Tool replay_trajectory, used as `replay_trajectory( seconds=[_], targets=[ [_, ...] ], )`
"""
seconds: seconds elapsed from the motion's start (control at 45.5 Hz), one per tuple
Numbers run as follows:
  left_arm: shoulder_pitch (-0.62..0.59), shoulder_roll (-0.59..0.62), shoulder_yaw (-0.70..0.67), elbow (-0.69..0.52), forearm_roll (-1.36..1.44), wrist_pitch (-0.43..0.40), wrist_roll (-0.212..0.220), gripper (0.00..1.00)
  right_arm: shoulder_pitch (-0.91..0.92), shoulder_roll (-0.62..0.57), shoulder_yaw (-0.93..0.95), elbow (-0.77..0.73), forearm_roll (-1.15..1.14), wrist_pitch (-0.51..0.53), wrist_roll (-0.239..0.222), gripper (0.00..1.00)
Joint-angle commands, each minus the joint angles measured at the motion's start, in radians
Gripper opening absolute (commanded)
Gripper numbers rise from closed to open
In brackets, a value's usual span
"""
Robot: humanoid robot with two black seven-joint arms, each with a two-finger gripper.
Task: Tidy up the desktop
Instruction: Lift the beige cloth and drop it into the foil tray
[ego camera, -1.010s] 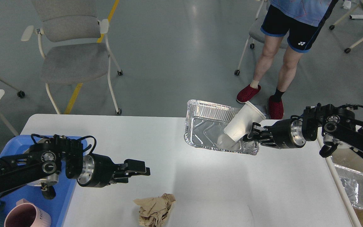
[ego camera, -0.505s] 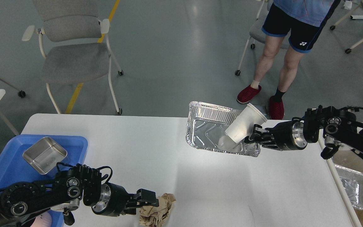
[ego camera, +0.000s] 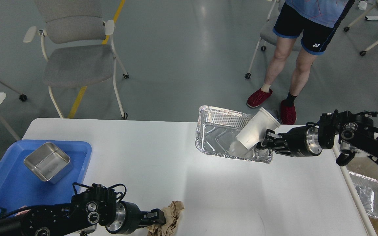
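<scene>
The large white rectangular table with rounded corners fills the lower part of the head view and serves as the reference surface. A crinkled silver foil tray is held above the table's far edge, tilted with its right end raised. A white paper cup leans inside this foil tray, mouth pointing up and to the right.

The right hand meets the right end of the foil tray just below the cup. Its fingers are closed on the tray's rim.

A crumpled brown paper ball lies at the table's near edge. The left hand touches the left side of this paper ball. Its opening cannot be told, as the fingers are dark and partly covered.

A blue plastic tray rests on the table's left end. It carries a square stainless steel container.

Beyond the table's far edge, a grey chair and a standing person's legs are visible.
</scene>
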Motion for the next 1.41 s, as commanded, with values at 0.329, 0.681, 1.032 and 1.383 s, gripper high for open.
replay_trajectory(
  seconds=[0.329,0.681,1.032,1.383],
  targets=[
    [-0.113,0.214,-0.095,-0.141,-0.002,-0.058,0.005,0.00,-0.006,-0.003,0.000,0.000,0.000,-0.002,0.000,0.00],
    [-0.266,0.608,-0.386,-0.290,-0.185,-0.374,0.005,0.00,-0.006,0.001,0.000,-0.001,-0.002,-0.002,0.000,0.00],
    [-0.268,0.829,-0.640,-0.285,-0.337,-0.597,-0.002,0.00,-0.006,-0.005,0.000,-0.001,0.000,-0.002,0.000,0.00],
    [-0.340,0.538,-0.632,-0.255,-0.338,-0.450,0.018,0.01,-0.010,-0.005,0.002,0.000,0.000,-0.002,0.000,0.00]
  ],
)
